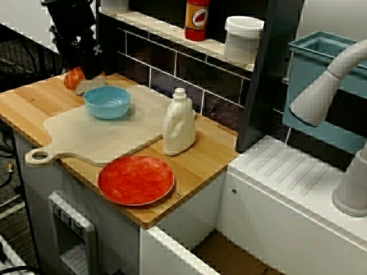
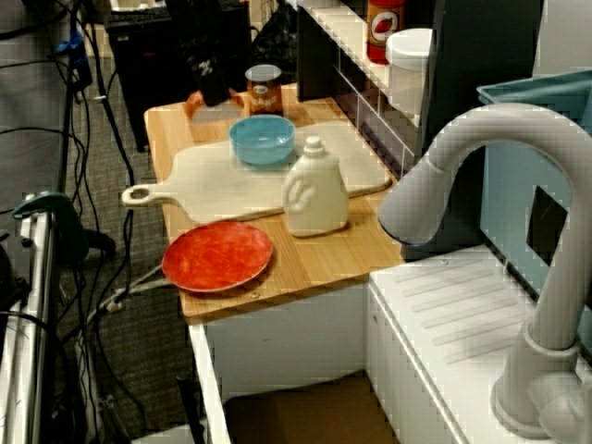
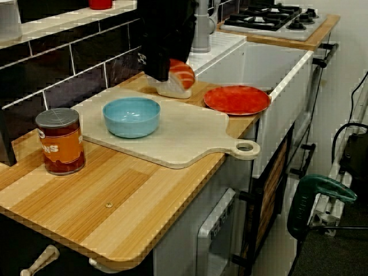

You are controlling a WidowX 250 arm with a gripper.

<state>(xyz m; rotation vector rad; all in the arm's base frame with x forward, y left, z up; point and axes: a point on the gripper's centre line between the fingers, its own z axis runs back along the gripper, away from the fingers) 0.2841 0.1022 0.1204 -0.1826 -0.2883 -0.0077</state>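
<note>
My black gripper point(image 1: 85, 67) hangs low over the far left corner of the wooden counter point(image 1: 198, 157), right over a toy salmon sushi piece point(image 1: 73, 78). From the can end, the gripper point(image 3: 165, 69) covers the left part of the orange-and-white sushi point(image 3: 179, 77), which it holds up in the air. The fingers grip it. A blue bowl point(image 1: 107, 101) stands on the board just beside the sushi.
A white bottle point(image 1: 179, 123) stands at the board's right edge, with a red plate point(image 1: 136, 180) in front of it. An orange can point(image 3: 60, 141) stands on the counter past the bowl. A tiled wall with a shelf point(image 1: 172, 31) lies behind, and a grey faucet point(image 1: 332, 80) to the right.
</note>
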